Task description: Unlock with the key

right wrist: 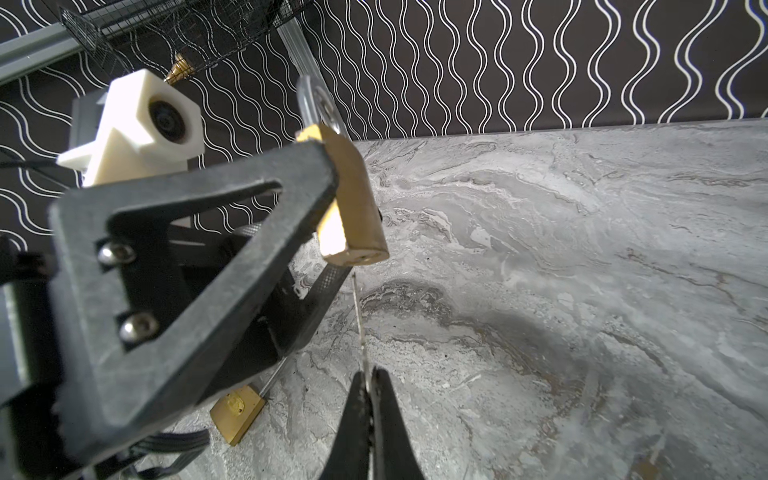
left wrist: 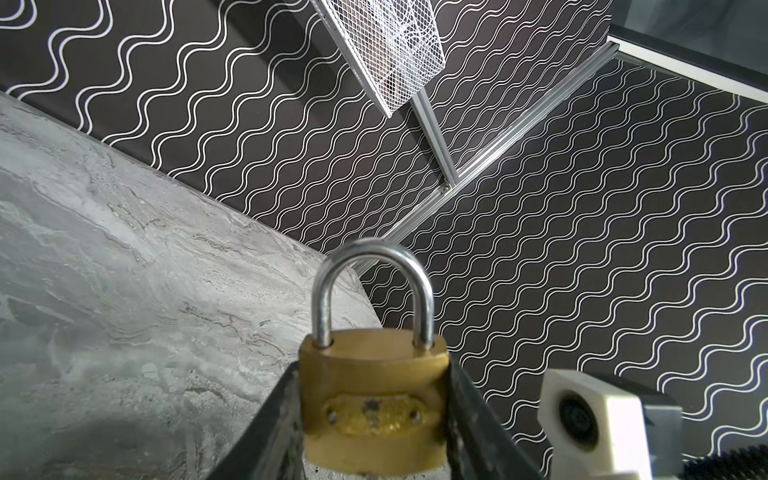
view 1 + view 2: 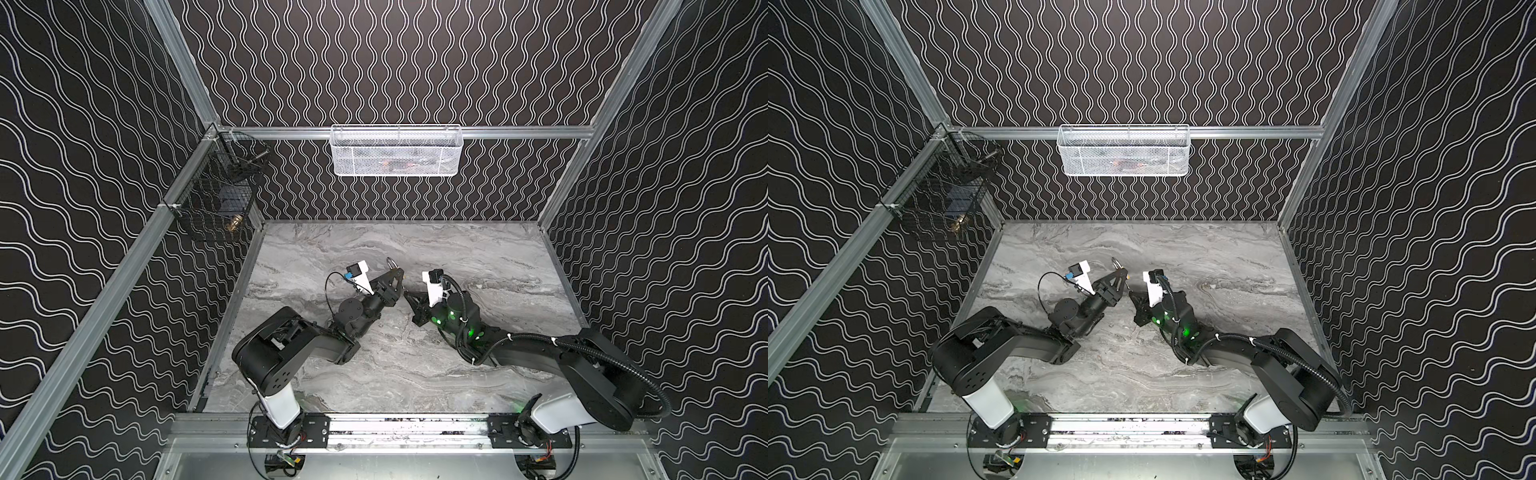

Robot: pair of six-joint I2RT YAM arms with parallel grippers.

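Pointing up at the padlock (image 1: pixel 353 199), the key (image 1: pixel 358 320) stood edge-on, its tip just under the keyhole face (image 1: pixel 361 257) and not yet in, though whether it touched brass I couldn't tell; the right gripper (image 1: pixel 368 376) was pinched narrow and tight on the key's far end. The padlock itself hung clear above the table (image 1: pixel 582 249), squeezed by its brass flanks in the left gripper (image 3: pixel 397 282), jaws set part-way apart to the width of the body; the shackle (image 2: pixel 374 286) sat down in both holes, so locked by the look of it. A second padlock (image 1: pixel 237 417) lay on the marble below the held one.

Now the danger, as I judged it: a long thin blade stuck out of that pinch, so a push slightly off line could skate off the brass or swivel the key in the jaws; a hard shove might slide the padlock back through the left grip, held only by its sides; turning before the blade was fully home would likely bind.
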